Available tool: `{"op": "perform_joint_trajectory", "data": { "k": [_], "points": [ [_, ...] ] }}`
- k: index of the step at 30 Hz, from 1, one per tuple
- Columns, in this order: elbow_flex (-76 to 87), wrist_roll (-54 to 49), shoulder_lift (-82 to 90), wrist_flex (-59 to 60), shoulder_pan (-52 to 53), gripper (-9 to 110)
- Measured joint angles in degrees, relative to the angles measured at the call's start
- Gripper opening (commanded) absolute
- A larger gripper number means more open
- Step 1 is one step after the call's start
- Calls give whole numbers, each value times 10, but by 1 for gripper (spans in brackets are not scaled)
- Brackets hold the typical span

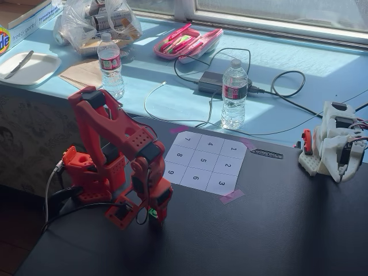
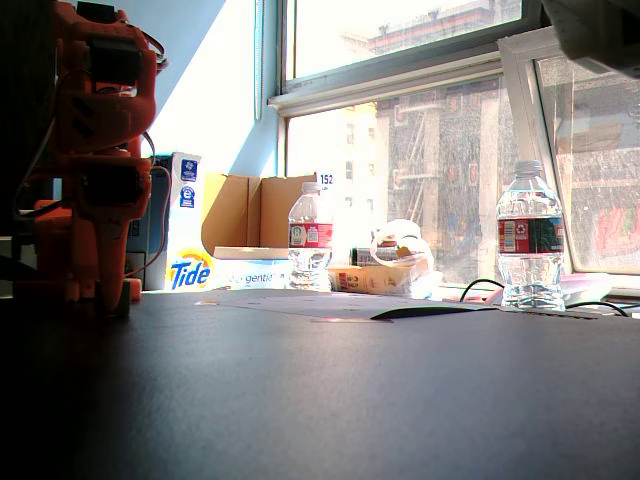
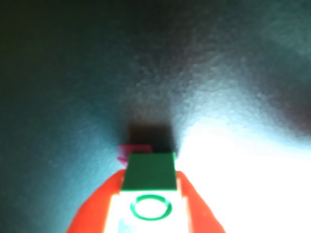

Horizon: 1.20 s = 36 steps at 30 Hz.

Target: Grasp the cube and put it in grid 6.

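Between my fingertips: one green cube, held low over the dark table.

Item: cube (image 3: 148, 171), bright green, ring mark on the face turned to my wrist camera; my gripper (image 1: 152, 215) is clamped on it, an orange finger (image 3: 99, 204) pressing each flank, so it sits square and cannot roll. Its shadow lies close beneath, so I judge it just above or barely on the table (image 1: 259, 230). Destination: grid 6 (image 1: 195, 178), bottom-middle cell of the taped numbered sheet (image 1: 206, 162), up and to the right of my gripper in a fixed view, clear of it. Two water bottles stand beyond the sheet, out of my path. Remaining, by my judgement: lift, carry across, release.
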Motion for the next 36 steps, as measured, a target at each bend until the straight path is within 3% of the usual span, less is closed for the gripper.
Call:
{"op": "perform_joint_trajectory", "data": {
  "k": [10, 18, 28, 36],
  "points": [
    [-194, -9, 0, 134, -54, 0],
    [-352, -29, -22, 195, -198, 0],
    [-359, -91, -27, 186, -343, 0],
    [-279, -121, -58, 86, -385, 0]
  ]
}}
